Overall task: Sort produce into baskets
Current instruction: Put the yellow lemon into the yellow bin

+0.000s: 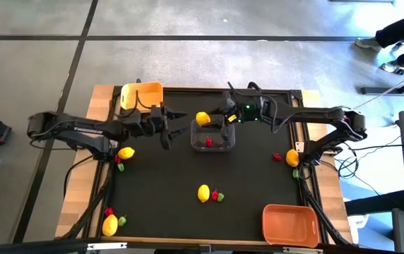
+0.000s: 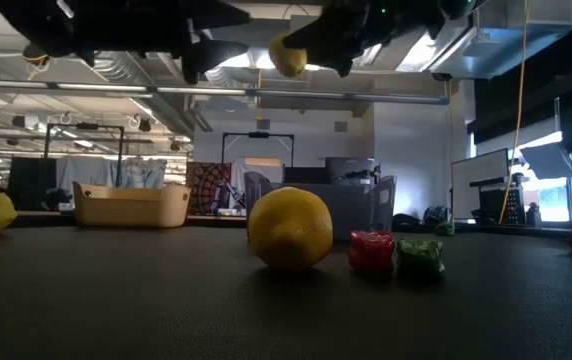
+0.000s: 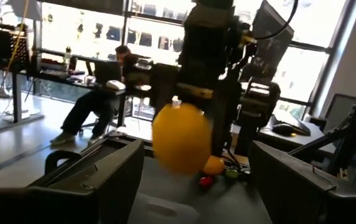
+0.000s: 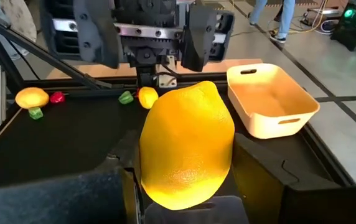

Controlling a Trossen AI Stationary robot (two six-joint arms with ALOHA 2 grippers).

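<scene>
My right pincer [image 1: 209, 120] pinches a yellow lemon [image 1: 203, 118] and holds it in the air over the left rim of the clear basket [image 1: 213, 136], which sits on the black worktop [image 1: 188, 169] near its far middle; in my right wrist view the lemon [image 4: 187, 146] fills the space between my two fingers. One red piece [image 1: 209, 142] lies inside that clear basket. My left pincer [image 1: 176, 123] hangs just left of the basket with its fingers spread and nothing between them, facing the held lemon; from my left wrist view the lemon [image 3: 181, 138] shows straight ahead, gripped by the other arm. Behind my left arm the yellow basket [image 1: 142, 94] stands at the far left corner of the worktop. Near the front edge, a second lemon [image 1: 203, 192] lies in the middle with a red piece [image 1: 214, 195] and a green piece [image 1: 220, 198] just beside it; the low view shows these three in a row, lemon [image 2: 290, 228], red [image 2: 371, 251], green [image 2: 420, 257]. Another lemon [image 1: 126, 152] rests at the left with small red and green bits touching it, and a fourth lemon [image 1: 110, 225] lies at the front left corner beside a green piece [image 1: 123, 221]. At the right edge a yellow-orange fruit [image 1: 292, 159] sits by a red piece [image 1: 277, 156]. The orange basket [image 1: 290, 223] stands at the front right corner.
</scene>
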